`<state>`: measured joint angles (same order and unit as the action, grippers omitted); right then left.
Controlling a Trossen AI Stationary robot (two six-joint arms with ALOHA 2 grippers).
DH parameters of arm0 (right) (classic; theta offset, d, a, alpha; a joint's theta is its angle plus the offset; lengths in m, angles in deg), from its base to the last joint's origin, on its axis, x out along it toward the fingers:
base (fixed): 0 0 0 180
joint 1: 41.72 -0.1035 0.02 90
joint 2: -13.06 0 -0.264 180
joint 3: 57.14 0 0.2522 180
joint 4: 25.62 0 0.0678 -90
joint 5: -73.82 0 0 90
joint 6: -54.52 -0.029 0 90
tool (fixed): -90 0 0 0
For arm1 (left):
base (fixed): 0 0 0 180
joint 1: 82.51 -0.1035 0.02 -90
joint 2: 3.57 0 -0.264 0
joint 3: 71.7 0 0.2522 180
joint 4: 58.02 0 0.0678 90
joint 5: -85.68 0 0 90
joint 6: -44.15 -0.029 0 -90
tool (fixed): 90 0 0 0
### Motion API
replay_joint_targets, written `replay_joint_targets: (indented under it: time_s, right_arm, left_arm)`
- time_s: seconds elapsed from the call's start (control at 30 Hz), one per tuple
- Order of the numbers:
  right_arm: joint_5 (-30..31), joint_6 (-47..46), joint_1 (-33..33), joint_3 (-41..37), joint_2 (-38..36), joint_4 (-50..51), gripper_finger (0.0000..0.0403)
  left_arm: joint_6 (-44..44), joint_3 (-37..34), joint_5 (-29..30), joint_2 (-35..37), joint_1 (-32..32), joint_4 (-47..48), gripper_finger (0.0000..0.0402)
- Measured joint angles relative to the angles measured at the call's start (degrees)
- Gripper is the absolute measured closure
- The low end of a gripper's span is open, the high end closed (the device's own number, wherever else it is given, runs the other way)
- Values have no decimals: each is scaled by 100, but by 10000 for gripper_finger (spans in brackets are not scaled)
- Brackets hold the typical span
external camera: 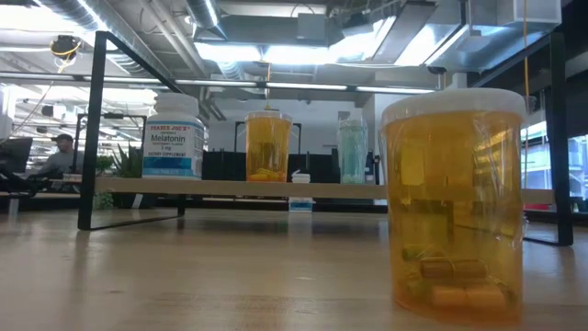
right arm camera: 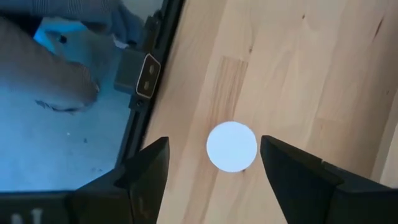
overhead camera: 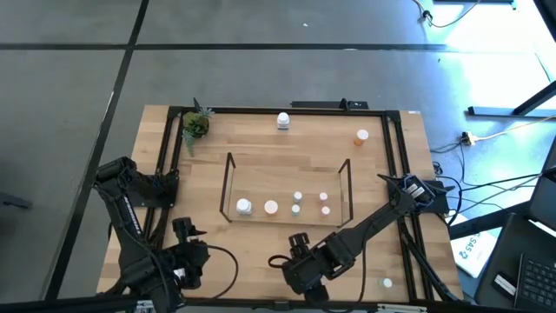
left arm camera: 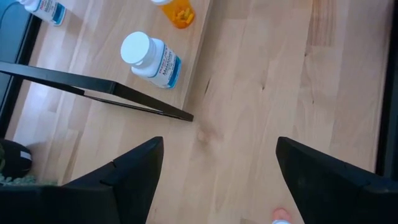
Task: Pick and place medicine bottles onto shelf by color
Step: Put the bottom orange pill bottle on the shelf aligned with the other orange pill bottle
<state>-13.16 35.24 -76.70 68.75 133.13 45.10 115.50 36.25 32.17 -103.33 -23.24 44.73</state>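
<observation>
A large orange bottle (external camera: 455,198) with a white cap (right arm camera: 231,146) stands on the table at the near edge, under my right arm. My right gripper (overhead camera: 306,280) hangs open above it. In the right wrist view (right arm camera: 211,180) its fingers stand on either side of the cap, and the low view shows no finger beside the bottle. The wire shelf (overhead camera: 287,187) holds a white bottle (external camera: 174,136), an orange one (external camera: 267,145), a teal one (external camera: 352,149) and several small ones (overhead camera: 298,203). My left gripper (left arm camera: 217,180) is open and empty over bare table left of the shelf (overhead camera: 187,239).
A white bottle (overhead camera: 283,120) and an orange one (overhead camera: 361,136) stand near the far edge, and a small one (overhead camera: 387,282) stands at the near right. A potted plant (overhead camera: 195,126) stands at the far left. The black table frame (right arm camera: 155,74) runs close beside the capped bottle.
</observation>
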Motion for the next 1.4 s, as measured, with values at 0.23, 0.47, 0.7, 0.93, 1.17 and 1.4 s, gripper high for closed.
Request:
replay_joint_targets:
  time_s: [0.23, 0.47, 0.7, 0.93, 1.17, 1.4]
  right_arm:
    - [98, -105, 2, 0, 0, 22, 149]
    - [531, -57, 2, 0, 0, 25, 115]
    - [1043, -57, 11, 0, 138, -55, 48]
    - [1037, -197, 9, 0, 417, -52, 41]
    - [763, -901, 9, -2, 507, 237, 41]
    - [576, -1118, 9, 0, 542, 222, 40]
  left_arm:
    - [-2, 0, 0, 0, 0, -2, 95]
    - [-1, 2, 0, 0, 0, -7, 95]
    - [0, 0, 0, 0, 0, -12, 95]
    - [0, 0, 0, 0, 0, -13, 95]
    - [-2, 2, 0, 2, 0, -13, 95]
    - [0, 2, 0, 0, 0, -13, 95]
